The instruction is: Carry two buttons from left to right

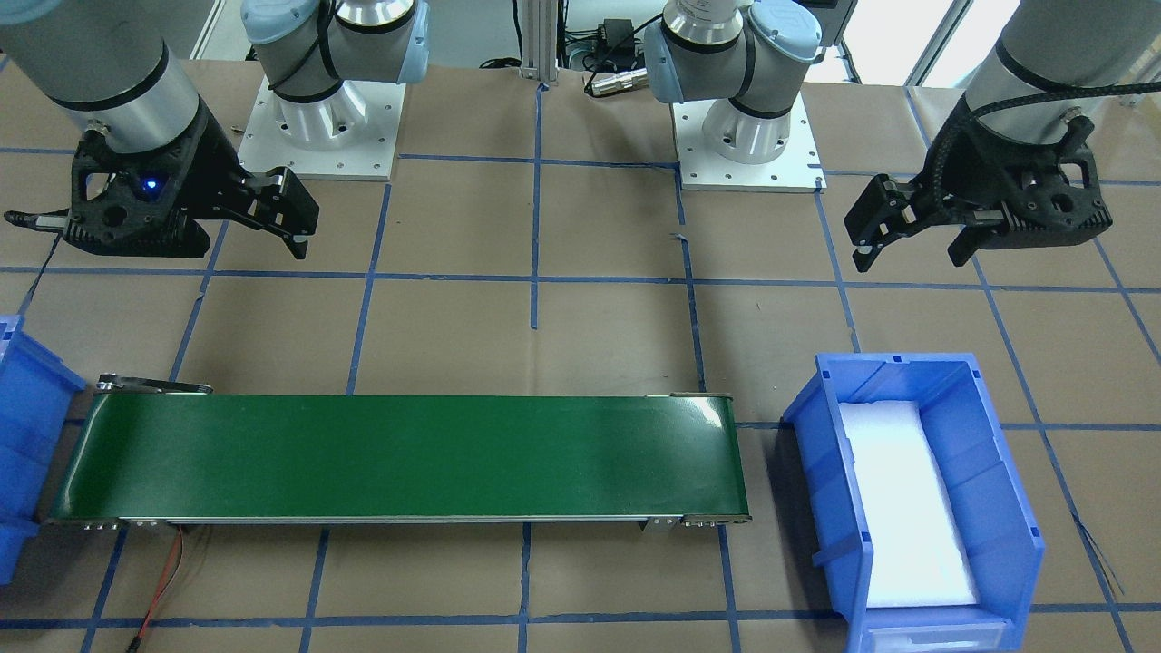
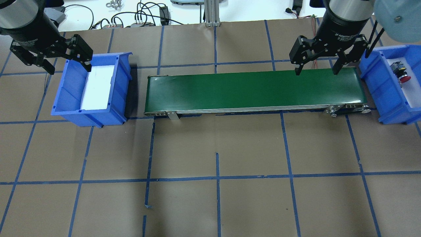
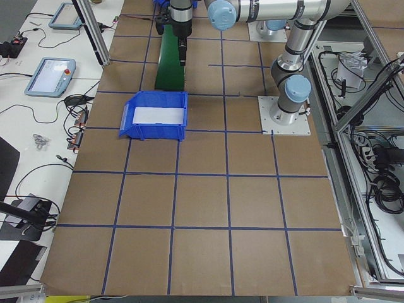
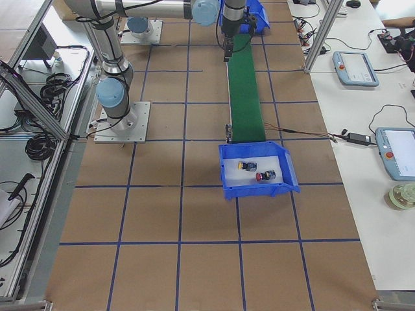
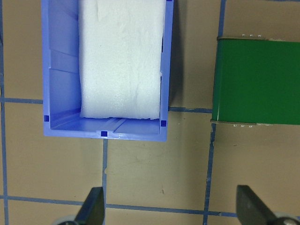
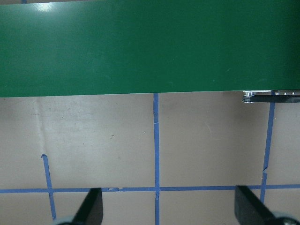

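so l claw (image 2: pixel 70 68), r claw (image 2: pixel 315 70) spread; round-cap buttons (image 4: pixel 245 165) sit on white foam (image 4: pixel 276 164).

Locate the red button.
In the exterior right view, the red button lies in the near blue bin, beside the yellow button, just beyond the belt.

The right bin (image 2: pixel 378 89) ran off the overhead view's edge; the yellow button (image 4: pixel 244 165) was too small for detail.
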`<control>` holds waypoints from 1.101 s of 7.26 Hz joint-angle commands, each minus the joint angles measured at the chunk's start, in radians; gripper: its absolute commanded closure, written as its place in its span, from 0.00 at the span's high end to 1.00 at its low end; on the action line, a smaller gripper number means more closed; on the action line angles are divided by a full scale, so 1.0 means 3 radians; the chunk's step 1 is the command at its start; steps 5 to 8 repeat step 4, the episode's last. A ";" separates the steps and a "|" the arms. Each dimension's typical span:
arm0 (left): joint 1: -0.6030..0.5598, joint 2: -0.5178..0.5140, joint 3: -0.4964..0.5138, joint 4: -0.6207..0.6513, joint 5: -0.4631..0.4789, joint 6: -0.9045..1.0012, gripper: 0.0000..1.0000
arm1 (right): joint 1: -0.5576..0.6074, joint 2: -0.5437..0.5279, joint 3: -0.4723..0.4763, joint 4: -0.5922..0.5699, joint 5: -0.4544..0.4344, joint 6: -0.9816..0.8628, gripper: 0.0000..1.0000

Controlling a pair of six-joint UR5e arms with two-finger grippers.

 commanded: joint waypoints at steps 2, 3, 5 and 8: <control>0.0000 0.0004 -0.0006 0.0000 0.0000 0.0000 1.00 | -0.0001 -0.0007 -0.0001 -0.0002 0.0004 -0.0003 1.00; 0.0000 0.0004 -0.0011 0.0000 0.0000 0.0000 1.00 | -0.0001 -0.0008 -0.0001 -0.0002 -0.0001 -0.0003 1.00; 0.0000 0.0004 -0.0011 0.0000 0.0000 0.0000 1.00 | -0.0001 -0.0018 -0.0001 -0.0002 -0.0001 -0.0003 1.00; 0.0000 0.0004 -0.0011 0.0000 0.0000 0.0000 1.00 | -0.0001 -0.0018 -0.0001 -0.0002 -0.0001 -0.0003 1.00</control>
